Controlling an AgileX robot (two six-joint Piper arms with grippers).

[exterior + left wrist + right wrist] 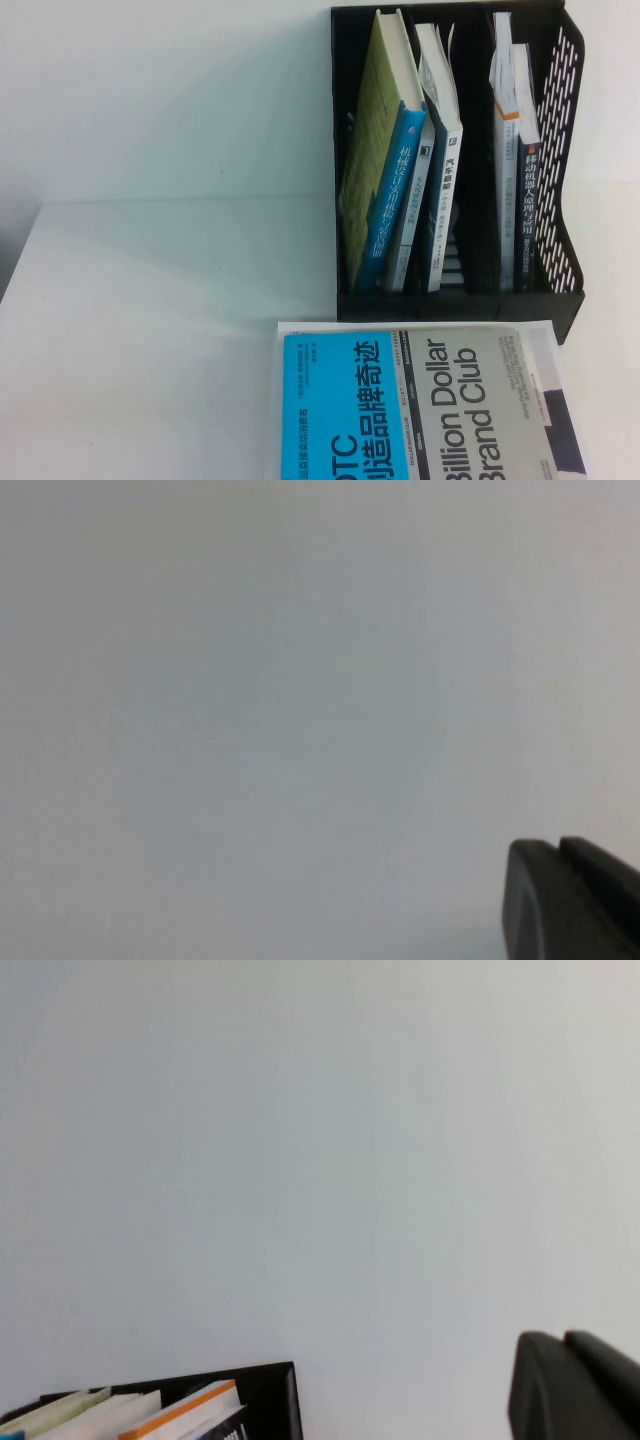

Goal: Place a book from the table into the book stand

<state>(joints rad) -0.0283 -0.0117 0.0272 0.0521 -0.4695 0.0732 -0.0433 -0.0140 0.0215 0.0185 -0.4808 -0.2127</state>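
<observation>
Nearest item: the book (pixel 415 405), thick paperback, lying flat on the table (pixel 150 330) at the near edge of the high view. Cover faces up, left half bright blue, right half light grey, printed "DTC" and "Billion Dollar Brand Club". It rests on top of a white book (pixel 555 390), whose edge shows along the far and right sides.

Just beyond it: the book stand (pixel 455 160), black plastic, upright dividers, perforated slotted wall on the right side, standing on the table near the book's far edge.

Contents of the stand, left to right:
- Left slot: a green-covered book (pixel 372 140) with a blue spine, leaning to the right, beside a blue-and-white volume (pixel 440 150) leaning against it.
- Middle slot: a white book, leaning to the right.
- Right slot: a white book with an orange band (pixel 503 130) and a dark-spined book (pixel 524 170), both nearly upright.

Left gripper (pixel 570 900): only a dark corner of it appears in the left wrist view, against a blank pale surface; how far it is open cannot be told, and nothing is seen in its hold.

Right gripper (pixel 575 1385): a dark corner in the right wrist view, with the stand's top rim and book tops in the opposite corner; its opening cannot be told either.
</observation>
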